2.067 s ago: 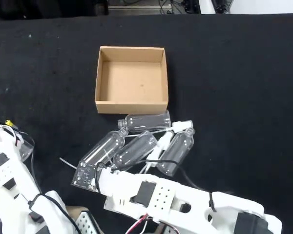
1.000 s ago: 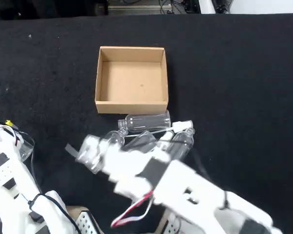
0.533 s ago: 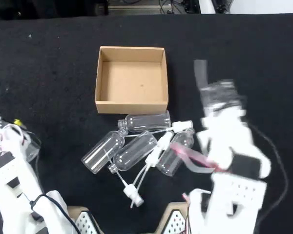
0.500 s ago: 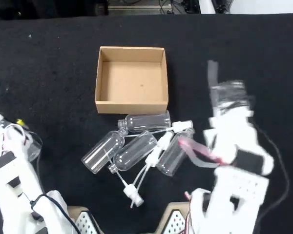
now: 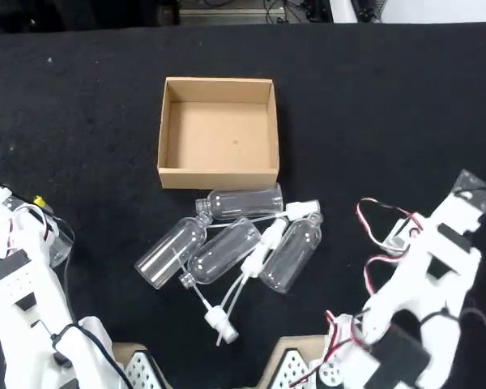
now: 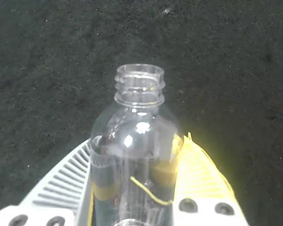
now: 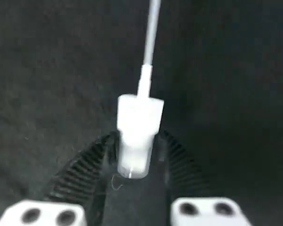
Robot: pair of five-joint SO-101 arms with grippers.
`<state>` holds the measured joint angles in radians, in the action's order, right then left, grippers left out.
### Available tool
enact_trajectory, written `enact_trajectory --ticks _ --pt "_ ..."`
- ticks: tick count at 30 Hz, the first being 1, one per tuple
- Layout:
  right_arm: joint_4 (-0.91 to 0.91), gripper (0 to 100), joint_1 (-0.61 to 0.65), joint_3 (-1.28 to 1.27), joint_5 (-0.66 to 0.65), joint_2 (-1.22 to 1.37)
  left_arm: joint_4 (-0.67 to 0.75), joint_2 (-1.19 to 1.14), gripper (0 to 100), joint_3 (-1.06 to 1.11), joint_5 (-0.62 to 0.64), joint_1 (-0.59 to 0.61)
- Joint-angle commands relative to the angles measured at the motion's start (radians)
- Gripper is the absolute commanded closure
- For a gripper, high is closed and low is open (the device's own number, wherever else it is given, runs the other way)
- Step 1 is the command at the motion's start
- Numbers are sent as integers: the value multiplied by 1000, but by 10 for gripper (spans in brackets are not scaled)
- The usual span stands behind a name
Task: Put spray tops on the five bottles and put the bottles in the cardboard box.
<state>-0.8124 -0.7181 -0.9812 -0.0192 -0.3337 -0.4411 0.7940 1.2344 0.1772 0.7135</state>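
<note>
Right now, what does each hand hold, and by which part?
The left hand grips a capless bottle by its body; the right hand grips a spray top by its head.

No legible text or markings anywhere.

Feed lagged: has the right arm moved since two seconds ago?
Yes. The right arm swung from over the bottles to the right, farther from the cardboard box.

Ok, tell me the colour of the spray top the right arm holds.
White spray top, clearest in the right wrist view.
</note>
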Motion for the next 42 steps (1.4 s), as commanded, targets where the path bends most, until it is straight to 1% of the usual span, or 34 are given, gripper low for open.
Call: enact_trajectory --ticks 1,3,5,8,12,16,18,20,22,25,28,31,37,40,42 --pt "-34 786 37 130 8 33 15 34 924 -16 -2 -8" --pt "-104 760 57 186 -58 35 15 34 924 -16 -2 -8" --pt "-178 748 64 257 -160 35 15 34 924 -16 -2 -8" --pt "-249 747 52 358 -384 36 15 34 924 -16 -2 -8" --pt "-307 747 17 407 -841 42 18 34 924 -16 -2 -8" --pt "-342 744 -35 371 -1367 44 18 34 924 -16 -2 -8" --pt "-342 744 -58 340 -1588 44 18 34 924 -16 -2 -8" --pt "-328 744 -84 306 -1769 44 18 34 924 -16 -2 -8" --pt "-284 744 -112 280 -1900 44 17 34 924 -16 -2 -8" --pt "-192 744 -133 236 -2018 44 17 34 924 -16 -2 -8" --pt "-107 744 -129 171 -2070 44 18 34 924 -16 -2 -8" --pt "-29 745 -87 111 -2071 44 18 34 924 -16 -2 -8" --pt "44 747 0 12 -2073 44 17 34 924 -16 -2 -8" --pt "100 748 3 -24 -2073 44 15 34 924 -16 -2 -8" --pt "138 777 -2 -41 -2070 44 15 34 924 -16 -2 -8"
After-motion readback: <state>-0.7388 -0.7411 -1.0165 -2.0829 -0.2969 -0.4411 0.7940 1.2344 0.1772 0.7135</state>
